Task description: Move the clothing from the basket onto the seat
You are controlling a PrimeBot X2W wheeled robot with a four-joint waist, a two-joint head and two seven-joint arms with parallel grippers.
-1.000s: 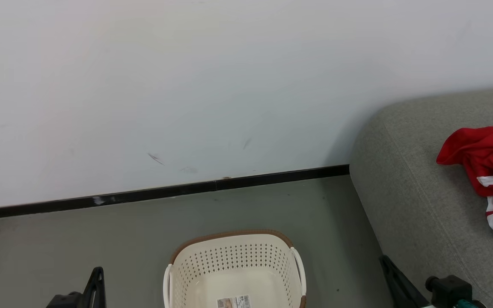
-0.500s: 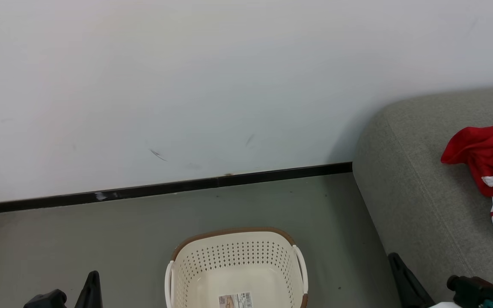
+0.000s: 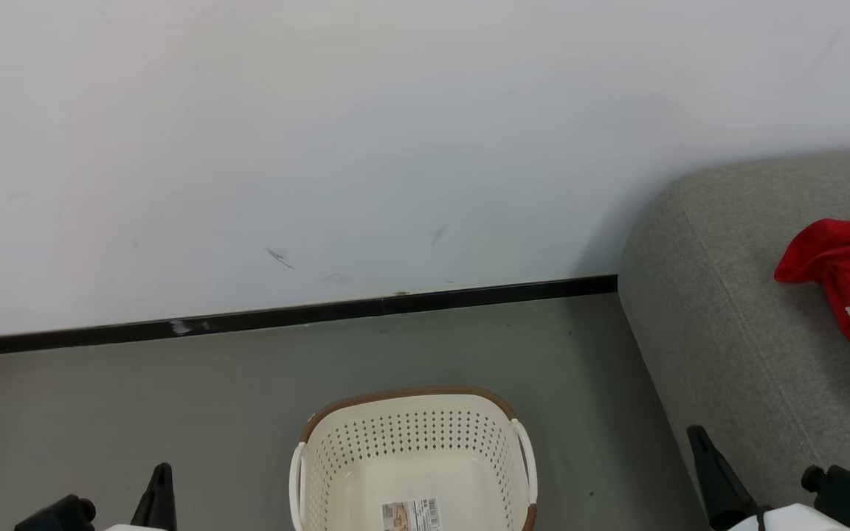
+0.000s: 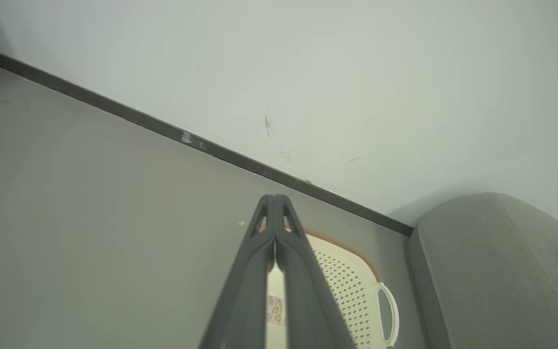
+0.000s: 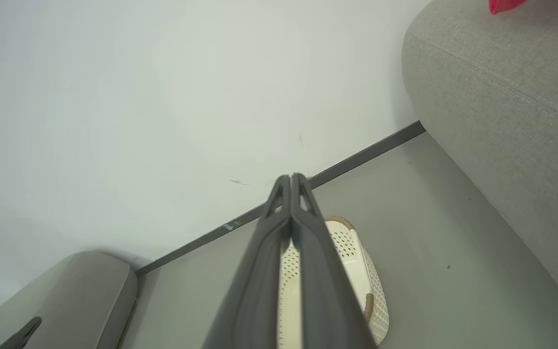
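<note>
Over on the left, the left hand (image 3: 161,483) pokes up from the bottom edge of the head view. The left wrist view shows its two dark fingers (image 4: 250,271) pressed flat together right to the tips, gripping nothing and pointing towards the white wall (image 3: 322,147) above the black skirting strip (image 3: 285,318). Moving to the centre, there's the basket (image 3: 410,391) sitting on the grey floor (image 3: 174,413), well short of the wall. Its brown rim curves across the top, a white handle (image 3: 529,464) stands at either side, and its cream bottom carries a label sticker (image 3: 411,514). Next along, the seat (image 3: 727,332) rises just beside the basket, with a strip of floor between them. It's a big rounded grey cushion with a stitched seam running down it, and its far corner meets the wall. And there's the clothing (image 3: 849,273), bright red with white patches, lying crumpled on top of the seat at the right edge of the head view, well apart from the basket. Last of all, low in the right corner, the right hand (image 3: 705,461) rises in front of the seat's edge. In the right wrist view its fingers are clamped together along their length, nothing between them, with the basket on the floor beyond them.
</note>
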